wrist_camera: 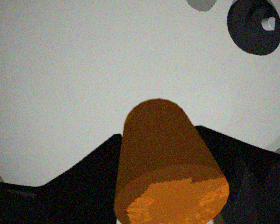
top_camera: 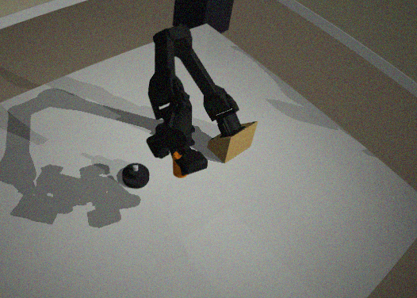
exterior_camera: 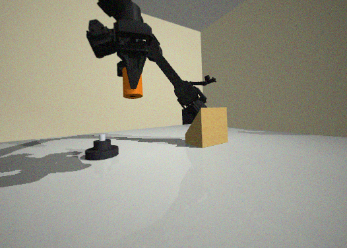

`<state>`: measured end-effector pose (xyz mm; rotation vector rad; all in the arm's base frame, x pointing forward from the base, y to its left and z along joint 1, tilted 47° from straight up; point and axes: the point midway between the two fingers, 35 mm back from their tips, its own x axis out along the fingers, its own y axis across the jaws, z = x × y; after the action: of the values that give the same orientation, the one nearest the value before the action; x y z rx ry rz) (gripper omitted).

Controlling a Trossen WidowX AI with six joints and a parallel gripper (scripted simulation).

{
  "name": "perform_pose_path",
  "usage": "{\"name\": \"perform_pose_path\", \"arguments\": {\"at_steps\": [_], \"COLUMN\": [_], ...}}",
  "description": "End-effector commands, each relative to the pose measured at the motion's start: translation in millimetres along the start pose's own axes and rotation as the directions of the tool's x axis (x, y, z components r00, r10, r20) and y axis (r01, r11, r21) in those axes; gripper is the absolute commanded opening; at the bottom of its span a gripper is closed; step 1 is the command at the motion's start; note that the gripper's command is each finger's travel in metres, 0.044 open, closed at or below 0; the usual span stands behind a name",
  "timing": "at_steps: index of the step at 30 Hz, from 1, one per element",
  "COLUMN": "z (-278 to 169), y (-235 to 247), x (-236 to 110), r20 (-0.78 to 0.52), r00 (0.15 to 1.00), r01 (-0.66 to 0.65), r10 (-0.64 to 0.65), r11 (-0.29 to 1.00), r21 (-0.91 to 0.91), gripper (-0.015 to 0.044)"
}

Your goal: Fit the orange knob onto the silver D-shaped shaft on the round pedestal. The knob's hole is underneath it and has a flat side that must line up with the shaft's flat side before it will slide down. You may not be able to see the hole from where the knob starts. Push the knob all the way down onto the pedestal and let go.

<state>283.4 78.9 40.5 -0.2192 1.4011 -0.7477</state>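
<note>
High over table [exterior_camera: 231, 184], fingers [exterior_camera: 133, 75] grip knob [exterior_camera: 132, 89], well apart from pedestal [exterior_camera: 101, 152]

In the exterior view the knob [exterior_camera: 132, 86] is hanging between the gripper's [exterior_camera: 133, 78] fingers, well above the table [exterior_camera: 231, 194]. The pedestal [exterior_camera: 101, 152] is sitting on the table below and to its left, the shaft [exterior_camera: 102, 137] standing on it. The wedge block [exterior_camera: 208, 128] is lying to the right, before the arm's base.
</note>
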Motion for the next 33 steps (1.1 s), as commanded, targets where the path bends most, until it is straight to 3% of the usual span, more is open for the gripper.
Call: {"name": "perform_pose_path", "arguments": {"at_steps": [1, 17, 31, 32, 33], "z": [-1, -3, -5, -4, -4], "y": [2, 14, 25, 23, 23], "x": [-8, -40, -68, -60, -60], "r20": [-0.001, -0.004, -0.005, -0.008, -0.008], "r00": [0.996, 0.911, 0.734, 0.786, 0.786], "r01": [-0.085, -0.413, -0.679, -0.619, -0.619], "r10": [0.085, 0.413, 0.679, 0.619, 0.619], "r11": [0.996, 0.911, 0.734, 0.786, 0.786], "r21": [-0.005, -0.005, -0.005, 0.003, 0.003], "gripper": [0.0, 0.0, 0.0, 0.0, 0.0]}}
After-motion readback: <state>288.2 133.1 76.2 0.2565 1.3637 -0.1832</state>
